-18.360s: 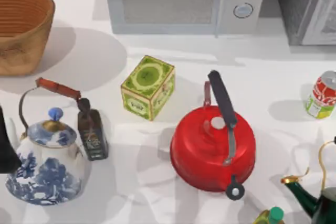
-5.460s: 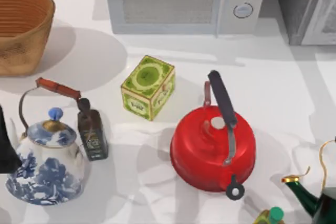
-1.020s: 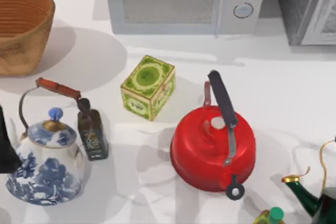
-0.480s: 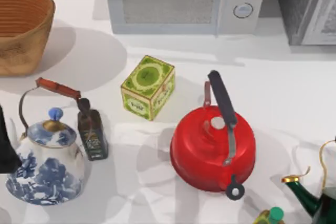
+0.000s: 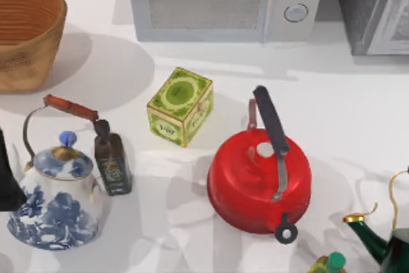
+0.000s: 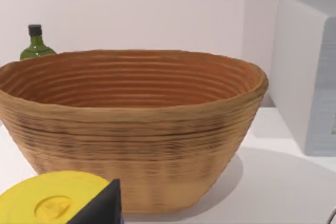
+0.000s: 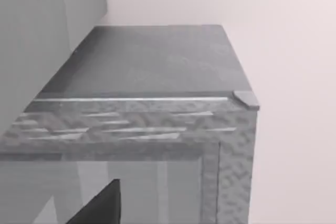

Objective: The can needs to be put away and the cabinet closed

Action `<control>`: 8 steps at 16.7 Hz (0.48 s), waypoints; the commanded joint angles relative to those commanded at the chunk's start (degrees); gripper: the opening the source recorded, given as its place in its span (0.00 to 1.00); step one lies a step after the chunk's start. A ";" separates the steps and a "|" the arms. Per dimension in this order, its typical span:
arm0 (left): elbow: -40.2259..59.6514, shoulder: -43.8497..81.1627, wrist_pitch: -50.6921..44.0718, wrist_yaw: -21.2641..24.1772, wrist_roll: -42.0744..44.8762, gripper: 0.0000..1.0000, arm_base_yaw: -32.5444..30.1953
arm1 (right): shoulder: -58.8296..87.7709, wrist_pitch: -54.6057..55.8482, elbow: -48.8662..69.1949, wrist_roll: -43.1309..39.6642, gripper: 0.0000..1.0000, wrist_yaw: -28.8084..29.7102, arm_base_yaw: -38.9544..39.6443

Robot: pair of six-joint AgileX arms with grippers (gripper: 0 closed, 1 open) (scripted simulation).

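Note:
The can is out of view. The cabinet, dark speckled grey, stands at the table's back right corner, cut off by the picture's edge. In the right wrist view its flat top and its front with the pale framed door panel are close, and the panel looks flush with the front. A dark part of my right gripper is just before that front. My left arm is parked at the table's left edge. My left gripper faces the basket.
A white microwave stands left of the cabinet. A woven basket is back left. A green tea tin, red kettle, blue-white teapot, dark bottle and green teapot crowd the table.
The can stood at the table's right edge 18 s ago and has been gone from there since 5.5 s ago. Over the last second only faint shadows at the right shifted.

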 joint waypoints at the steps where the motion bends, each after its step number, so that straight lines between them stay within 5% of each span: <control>1: 0.00 0.00 0.00 0.00 0.00 1.00 0.00 | -0.54 -2.22 2.14 0.09 1.00 0.22 0.03; 8: 0.00 0.00 0.00 0.00 0.00 1.00 0.00 | -1.30 -4.92 4.96 0.13 1.00 0.44 0.16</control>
